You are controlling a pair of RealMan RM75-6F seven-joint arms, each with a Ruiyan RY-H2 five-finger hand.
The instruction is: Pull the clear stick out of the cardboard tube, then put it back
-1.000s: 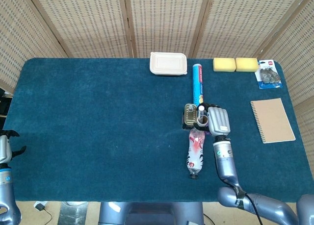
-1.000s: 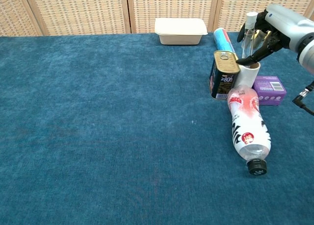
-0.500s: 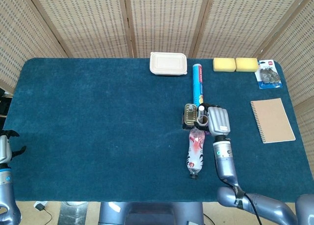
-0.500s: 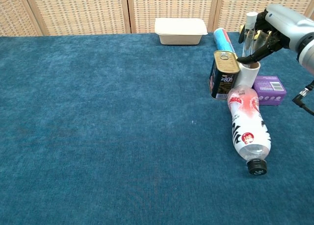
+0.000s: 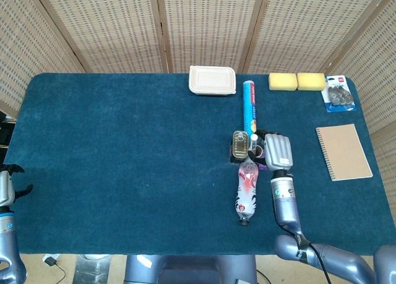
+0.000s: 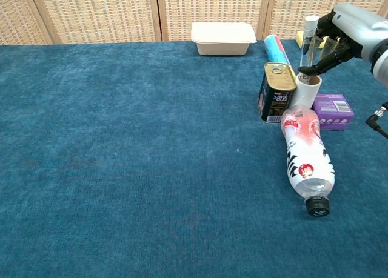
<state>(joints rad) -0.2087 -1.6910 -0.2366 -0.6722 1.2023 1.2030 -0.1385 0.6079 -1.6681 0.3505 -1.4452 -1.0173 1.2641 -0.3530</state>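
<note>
Head view: the short white cardboard tube's open top shows between the right hand's fingers; the hand's grip cannot be told here. The left hand [image 5: 6,186] idles at the table's near left edge, fingers apart.

Chest view: the right hand [image 6: 339,39] pinches the clear plastic stick [image 6: 310,37] upright above the white cardboard tube [image 6: 305,91]. A snag on the rim could tip the tube against the gold-lidded dark tin [image 6: 276,91], labelled "80".
</note>
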